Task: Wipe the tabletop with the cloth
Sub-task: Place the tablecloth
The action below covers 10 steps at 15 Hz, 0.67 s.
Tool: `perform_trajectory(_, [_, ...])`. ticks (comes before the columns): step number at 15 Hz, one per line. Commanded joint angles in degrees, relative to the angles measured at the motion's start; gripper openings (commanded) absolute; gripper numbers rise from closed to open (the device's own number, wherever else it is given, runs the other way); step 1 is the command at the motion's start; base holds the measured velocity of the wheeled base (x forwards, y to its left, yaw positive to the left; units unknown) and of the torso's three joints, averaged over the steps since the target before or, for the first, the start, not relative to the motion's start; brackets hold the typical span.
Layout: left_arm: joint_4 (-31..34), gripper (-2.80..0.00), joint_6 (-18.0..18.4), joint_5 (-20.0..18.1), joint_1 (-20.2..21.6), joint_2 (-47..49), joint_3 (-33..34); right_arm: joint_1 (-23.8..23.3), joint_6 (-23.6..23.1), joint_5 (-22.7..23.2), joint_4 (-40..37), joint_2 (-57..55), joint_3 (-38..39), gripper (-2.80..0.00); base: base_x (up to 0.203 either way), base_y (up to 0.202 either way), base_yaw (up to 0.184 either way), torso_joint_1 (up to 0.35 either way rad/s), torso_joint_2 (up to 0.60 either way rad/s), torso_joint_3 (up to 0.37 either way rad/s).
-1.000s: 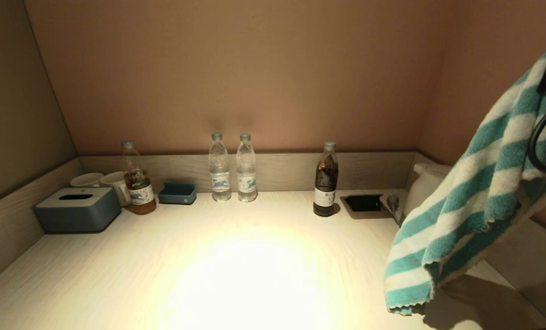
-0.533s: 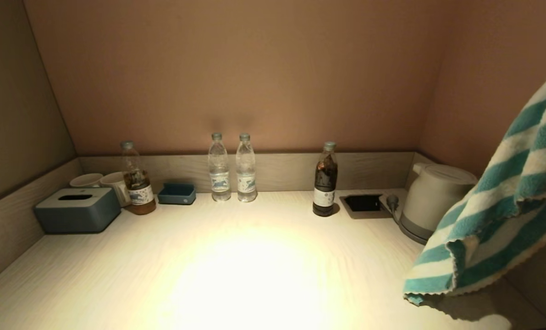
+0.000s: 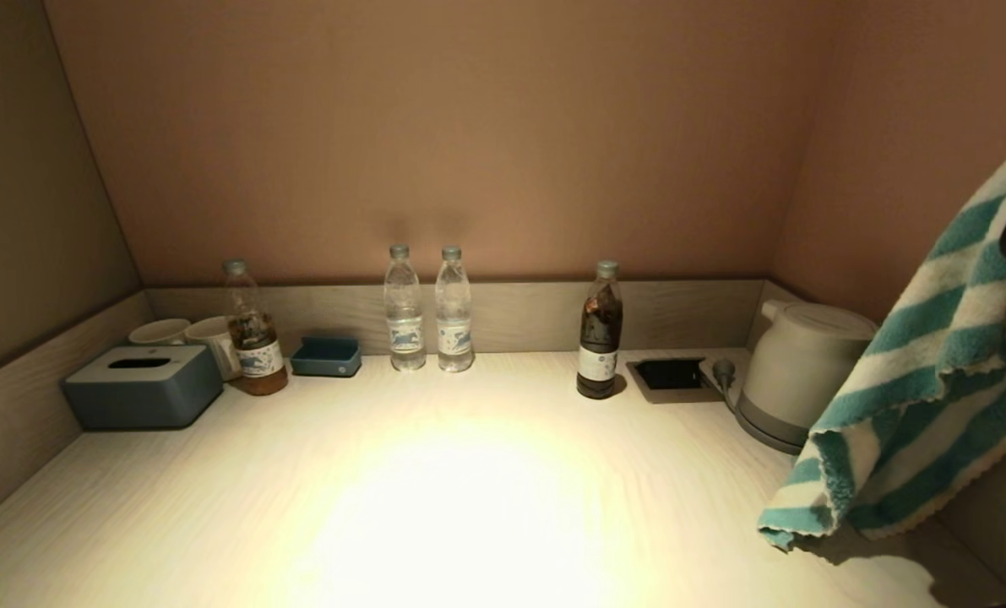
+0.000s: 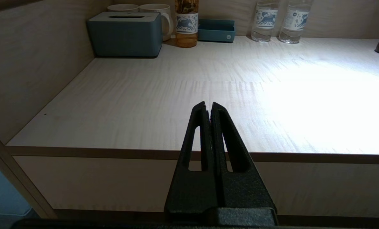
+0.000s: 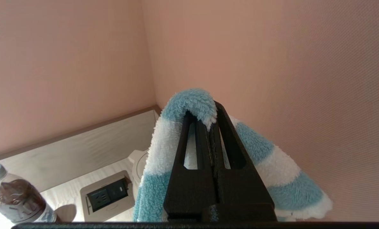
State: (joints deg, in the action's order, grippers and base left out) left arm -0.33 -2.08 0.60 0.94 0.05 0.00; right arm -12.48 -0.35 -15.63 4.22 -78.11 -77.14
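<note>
The teal-and-white striped cloth (image 3: 925, 405) hangs in the air at the far right of the head view, its lower corner just above the pale wood-grain tabletop (image 3: 469, 473). In the right wrist view my right gripper (image 5: 212, 111) is shut on a fold of the cloth (image 5: 164, 140), which drapes over and down both sides of the fingers. The gripper itself is out of the head view. My left gripper (image 4: 208, 105) is shut on nothing and sits low in front of the tabletop's (image 4: 144, 105) front edge at the left.
Along the back rim stand a grey-blue tissue box (image 3: 144, 387), two mugs (image 3: 190, 333), a tea bottle (image 3: 253, 333), a small blue tray (image 3: 327, 356), two water bottles (image 3: 405, 312), a dark bottle (image 3: 600, 333), a recessed socket (image 3: 670, 374) and a white kettle (image 3: 802, 371).
The cloth has swung to the right and a little upward, uncovering the kettle behind it. The left arm has not moved.
</note>
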Motion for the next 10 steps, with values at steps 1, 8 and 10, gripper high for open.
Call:
perform_trajectory(1, [0.0, -2.80, 0.0, 0.0, 0.0, 0.0, 0.0, -0.3, -0.1, -0.1, 0.0, -0.3, 1.4, -2.80, 0.000, 0.000, 0.000, 0.000, 0.00, 0.000])
perform_trajectory(8, [0.0, -2.80, 0.0, 0.0, 0.0, 0.0, 0.0, -0.3, 0.6, 0.3, 0.4, -1.0, 7.1, -2.80, 0.000, 0.000, 0.000, 0.000, 0.00, 0.000])
perform_trajectory(10, [0.0, -2.80, 0.0, 0.0, 0.0, 0.0, 0.0, -0.3, 1.1, 0.6, 0.4, -1.5, 9.6, -2.80, 0.000, 0.000, 0.000, 0.000, 0.00, 0.000])
